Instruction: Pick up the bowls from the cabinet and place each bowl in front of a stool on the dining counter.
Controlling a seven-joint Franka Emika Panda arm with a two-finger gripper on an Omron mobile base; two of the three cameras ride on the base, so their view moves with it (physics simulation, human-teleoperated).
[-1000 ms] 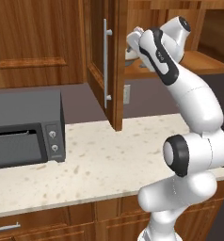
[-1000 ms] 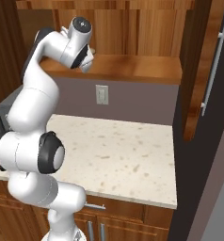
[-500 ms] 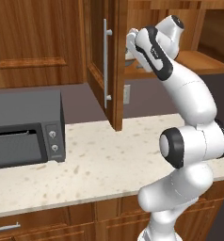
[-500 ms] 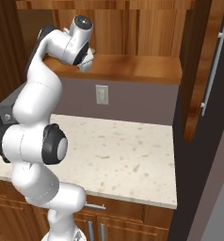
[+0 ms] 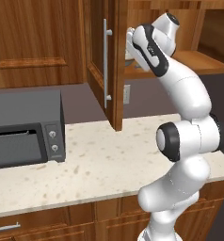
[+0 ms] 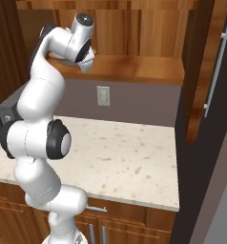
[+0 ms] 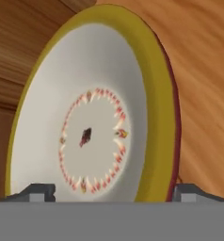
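A cream bowl (image 7: 85,122) with a yellow-brown rim lies on the wooden shelf of the cabinet (image 5: 198,61), very close to the hand camera. A thin red edge (image 7: 176,141) shows behind its right rim, perhaps the red bowl. My gripper (image 7: 113,190) is open, with one fingertip (image 7: 31,190) in front of the bowl's lower-left part and the other outside its right rim, neither pressing on it. From the base, the gripper (image 5: 131,43) reaches onto the shelf behind the open door (image 5: 115,61); the gripper (image 6: 87,62) hangs over the shelf (image 6: 134,69). The dining counter is out of view.
A speckled counter (image 5: 109,160) runs below the cabinet, with a dark oven (image 5: 20,136) at its left. The open door's silver bar handle (image 5: 105,63) is just left of the hand. A second open door (image 6: 206,71) stands at the right, and a wall outlet (image 6: 103,96) sits under the shelf.
The arm has straightened upward and pushed the hand a little deeper over the cabinet shelf. The base and the doors have not moved.
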